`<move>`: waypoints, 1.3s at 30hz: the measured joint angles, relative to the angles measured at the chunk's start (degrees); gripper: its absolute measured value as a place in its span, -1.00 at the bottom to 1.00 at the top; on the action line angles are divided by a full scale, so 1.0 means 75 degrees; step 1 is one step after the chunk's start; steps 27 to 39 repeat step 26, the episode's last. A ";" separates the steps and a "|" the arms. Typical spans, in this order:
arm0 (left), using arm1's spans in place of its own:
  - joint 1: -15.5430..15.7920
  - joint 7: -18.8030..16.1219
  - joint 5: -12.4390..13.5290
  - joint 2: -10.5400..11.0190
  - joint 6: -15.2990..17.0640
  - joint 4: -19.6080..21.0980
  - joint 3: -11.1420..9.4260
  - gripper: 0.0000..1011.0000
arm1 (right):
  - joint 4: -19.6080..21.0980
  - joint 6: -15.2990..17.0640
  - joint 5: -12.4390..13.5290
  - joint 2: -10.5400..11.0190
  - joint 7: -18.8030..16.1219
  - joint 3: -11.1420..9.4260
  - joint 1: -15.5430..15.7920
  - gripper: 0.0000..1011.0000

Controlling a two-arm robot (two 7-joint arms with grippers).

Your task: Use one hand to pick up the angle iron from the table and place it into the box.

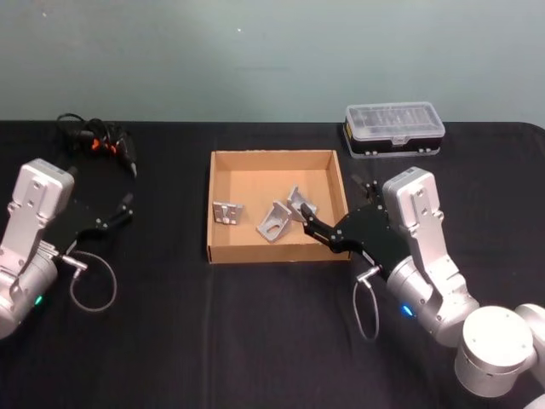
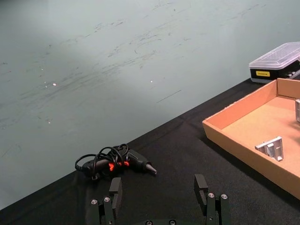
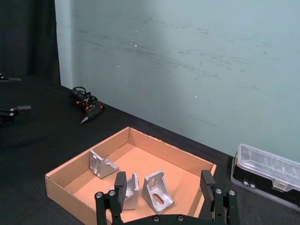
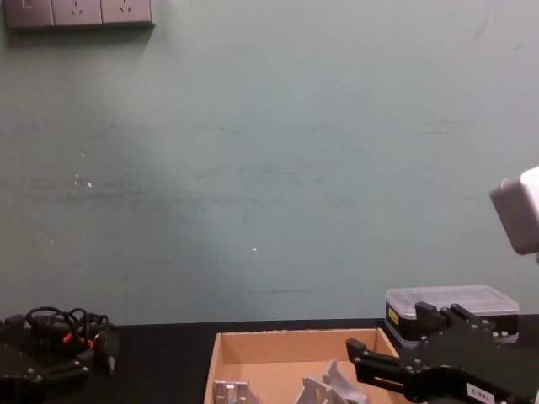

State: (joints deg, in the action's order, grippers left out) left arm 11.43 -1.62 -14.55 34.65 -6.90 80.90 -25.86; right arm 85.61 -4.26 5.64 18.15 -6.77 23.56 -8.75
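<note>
The tan cardboard box [image 1: 220, 252] sits mid-table on the black table [image 1: 255, 341]. Three silver angle irons lie inside it: one at the left [image 1: 228, 213], one in the middle [image 1: 274, 221] and one toward the right [image 1: 300, 202]. My right gripper [image 1: 328, 204] hovers over the box's front right corner, open, with nothing between its fingers [image 3: 120, 185]. The right wrist view shows the angle irons [image 3: 157, 192] just beyond them. My left gripper [image 1: 102, 192] hovers open at the table's left, well away from the box, its fingers [image 2: 201, 185] spread and empty.
A clear-lidded plastic case [image 1: 393, 128] stands behind the box's right corner. A black tool with orange marks and a coiled cable [image 1: 98, 141] lies at the back left. A green wall rises behind the table.
</note>
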 joint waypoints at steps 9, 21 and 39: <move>0.0000 0.0000 0.0000 0.0000 0.0000 0.0000 0.0000 1.00 | 0.0014 0.0022 0.0000 0.0005 -0.0005 0.0016 -0.0011 0.98; -0.0001 0.0000 0.0000 0.0000 0.0000 0.0000 0.0000 1.00 | 0.0024 0.0042 0.0000 0.0012 -0.0009 0.0027 -0.0020 0.98; 0.0000 0.0000 0.0000 0.0000 0.0000 0.0000 0.0000 1.00 | 0.0026 0.0045 0.0000 0.0012 -0.0009 0.0029 -0.0023 0.98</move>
